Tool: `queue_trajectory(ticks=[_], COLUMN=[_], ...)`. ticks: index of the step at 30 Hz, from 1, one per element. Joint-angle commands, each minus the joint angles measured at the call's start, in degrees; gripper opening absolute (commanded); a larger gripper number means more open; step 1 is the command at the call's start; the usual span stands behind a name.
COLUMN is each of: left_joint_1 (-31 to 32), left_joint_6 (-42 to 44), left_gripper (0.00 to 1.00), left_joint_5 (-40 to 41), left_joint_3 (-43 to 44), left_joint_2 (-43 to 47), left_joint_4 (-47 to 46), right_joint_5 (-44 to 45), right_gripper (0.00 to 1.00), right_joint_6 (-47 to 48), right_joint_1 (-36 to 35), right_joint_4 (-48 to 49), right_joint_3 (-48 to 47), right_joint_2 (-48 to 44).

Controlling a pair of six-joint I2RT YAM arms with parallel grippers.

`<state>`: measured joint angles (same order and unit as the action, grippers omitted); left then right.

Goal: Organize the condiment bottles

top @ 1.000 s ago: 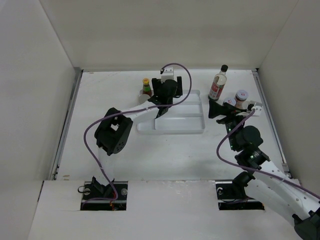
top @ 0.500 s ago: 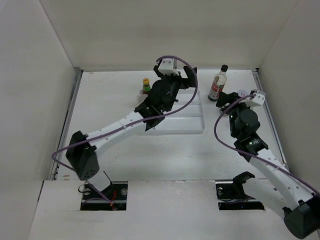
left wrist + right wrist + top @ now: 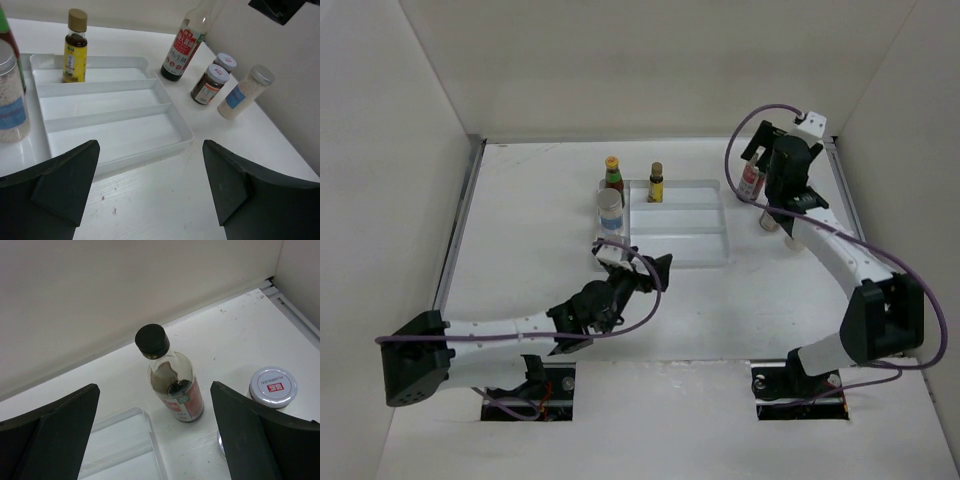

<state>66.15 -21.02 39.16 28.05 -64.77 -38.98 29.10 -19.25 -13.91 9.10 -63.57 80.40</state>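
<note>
At the upper middle of the overhead view, the flat white tray [image 3: 705,245] lies on the table [image 3: 520,230]. The tiny brown bottle [image 3: 656,183] stands upright, alone, in the tray's far compartment. A white shaker with blue label [image 3: 610,212] stands at the left end of the tray; I cannot tell if it is inside an end compartment or just beside the rim. The yellow-capped red sauce bottle [image 3: 613,173] stands just behind it. At the upper right, the right gripper [image 3: 772,170] hangs over the tall clear bottle [image 3: 751,182], and the right arm covers most of the containers there. The left gripper [image 3: 638,263] is just below the tray's front rim.

From the left wrist view, the left fingers [image 3: 60,185] are spread wide in the two lower corners. They grasp nothing; only the table and the tray rim are between them. Right of the tray, on the table, the tall clear bottle stands by the far corner. Near it are a short dark jar [image 3: 206,86], a second short jar [image 3: 223,62] close behind, and a second white shaker [image 3: 244,92] further right.

From the right wrist view, the tall clear bottle stands upright in the centre, black cap on, apart from both fingers [image 3: 47,440]. The right gripper is released and wide. A jar lid shows at the right and a tray corner at the lower left.
</note>
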Motion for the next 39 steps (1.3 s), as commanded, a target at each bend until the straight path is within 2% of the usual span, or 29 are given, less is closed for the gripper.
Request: queue_trajectory(ticks=[1, 6, 10, 12, 14, 15, 18, 19, 21, 24, 28, 32, 39], left_joint_1=[1.83, 1.39, -0.01, -0.54, -1.24, -1.59, -2.38, -2.91, -4.05, -6.24, -8.27, -10.82, -13.98], left_joint_6=[-1.57, -1.84, -1.84, -1.84, -1.92, -1.92, -1.58, -1.49, -1.31, -1.39, -2.01, -1.57, -1.31], left_gripper=[0.85, 0.87, 0.89, 0.9, 0.9, 0.9, 0.92, 0.93, 0.96, 1.0, 1.0, 1.0, 1.0], left_joint_5=[4.96, 6.28, 6.11, 6.11, 6.11, 6.37, 6.46, 6.55, 6.55, 7.51, 10.06, 8.22, 5.41], left_joint_3=[-4.83, -10.73, -12.32, -12.58, -12.67, -12.67, -11.89, -11.62, -11.18, -10.91, -13.02, -15.13, -16.1], left_joint_2=[7.46, 11.59, 11.78, 10.81, 9.06, 7.92, 3.88, 2.73, 1.5, 1.14, -0.79, -3.95, -4.49], left_joint_4=[-8.21, -10.76, -13.31, -14.36, -15.24, -15.68, -18.05, -19.1, -21.13, -23.24, -27.01, -32.11, -32.12], right_joint_5=[-0.1, 3.58, 7.19, 7.72, 7.55, 7.29, 7.81, 7.81, 7.81, 6.85, 3.25, 2.45, 2.45], right_gripper=[1.0, 1.0, 1.0, 0.94, 0.83, 0.75, 0.44, 0.37, 0.3, 0.27, 0.27, 0.28, 0.29], right_joint_6=[3.68, 5.53, 8.69, 10.27, 10.89, 10.98, 11.77, 12.04, 13.26, 14.59, 16.17, 16.0, 11.87], right_joint_1=[0.68, 1.21, 0.95, 0.95, 0.95, 0.95, 1.21, 1.13, 0.95, -0.36, -3.96, -7.83, -13.02], right_joint_4=[-1.63, 0.12, 8.46, 9.96, 10.67, 10.67, 11.54, 12.68, 14.97, 16.47, 14.28, 12.08, 12.96], right_joint_3=[-6.29, -11.13, -10.61, -12.01, -13.41, -14.12, -14.48, -13.78, -12.64, -12.19, -14.56, -15.27, -12.11], right_joint_2=[5.36, 12.93, 16.27, 18.38, 20.14, 20.76, 20.94, 20.07, 17.52, 12.08, 7.23, 6.0, 6.78])
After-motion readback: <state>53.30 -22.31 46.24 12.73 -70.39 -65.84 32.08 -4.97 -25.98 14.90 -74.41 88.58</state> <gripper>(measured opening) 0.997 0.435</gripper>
